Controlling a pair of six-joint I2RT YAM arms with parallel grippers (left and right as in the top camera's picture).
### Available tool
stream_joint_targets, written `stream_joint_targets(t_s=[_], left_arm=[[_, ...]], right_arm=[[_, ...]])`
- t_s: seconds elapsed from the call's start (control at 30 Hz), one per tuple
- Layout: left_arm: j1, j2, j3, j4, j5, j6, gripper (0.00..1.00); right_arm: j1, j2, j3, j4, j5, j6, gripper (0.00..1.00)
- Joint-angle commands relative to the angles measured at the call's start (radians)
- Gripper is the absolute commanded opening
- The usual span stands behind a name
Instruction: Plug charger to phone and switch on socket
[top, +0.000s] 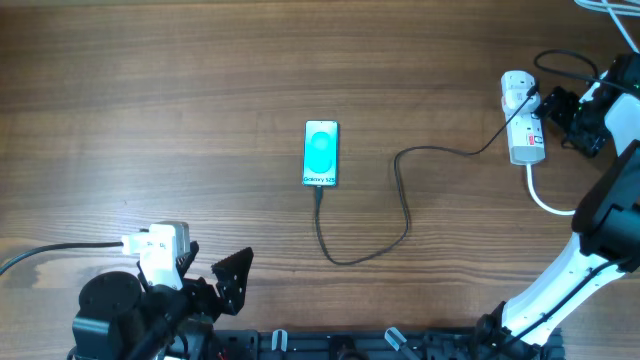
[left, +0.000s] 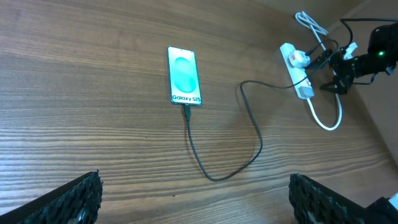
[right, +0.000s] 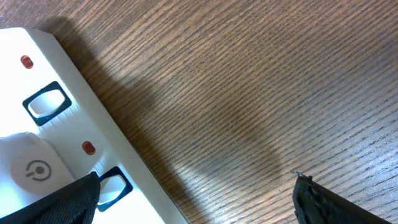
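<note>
now phone (top: 320, 153) lies near-far, charger (top: 319, 210) at near end; left gripper (left: 194, 182), right gripper (right: 196, 180) seemingly spread.

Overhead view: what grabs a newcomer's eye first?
The lit teal phone at the centre of the table, with the black charger looping from its lower edge to the white socket at far right. The right arm's fingers sit open just beside that socket.
</note>
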Motion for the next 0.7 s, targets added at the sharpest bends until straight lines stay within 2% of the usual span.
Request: stream_joint_targets(t_s=[0.0, 0.67], left_arm=[[-0.003, -0.004, -0.005, 0.002, -0.003, -0.008, 1.00], [-0.003, -0.003, -0.005, 0.002, -0.002, -0.008, 1.00]], right_arm=[[0.008, 0.015, -0.036, 0.001, 0.013, 0.006, 1.00], [0.037, 0.015, -0.056, -0.032, -0.090, -0.020, 1.00]])
